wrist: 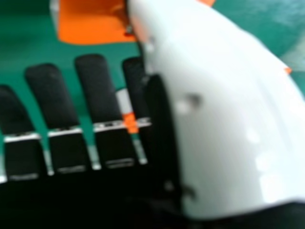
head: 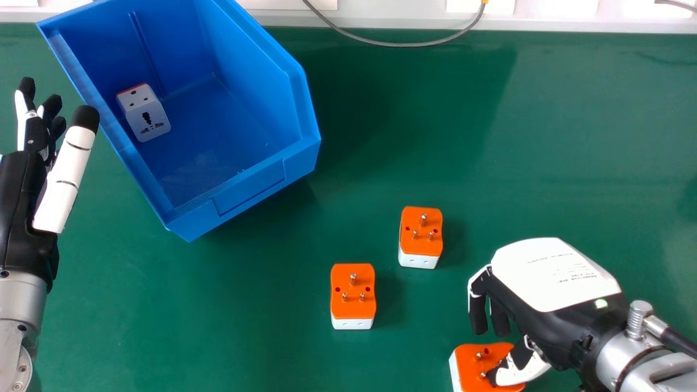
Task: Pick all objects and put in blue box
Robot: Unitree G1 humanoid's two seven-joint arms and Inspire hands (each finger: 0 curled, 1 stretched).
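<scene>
orange tops the nearest plug [head: 493, 351] at five o'clock; i have my right hand [head: 555, 277] over it, thumb above its pins, fingers fairly straight and apart, probably to drag it across the table. second plug [head: 353, 310] at six, third plug [head: 421, 247] at four. left hand [head: 22, 201] idles at nine, fingers loosely spread, leaving the box [head: 248, 188] at ten reachable; white plug [head: 144, 114] inside.

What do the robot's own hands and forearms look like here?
The left hand is black and white, with a white, black-tipped thumb. The right hand is black with a white back plate bearing small print, and a small green light. Both forearms are silver; a black cable runs by the right one.
</scene>
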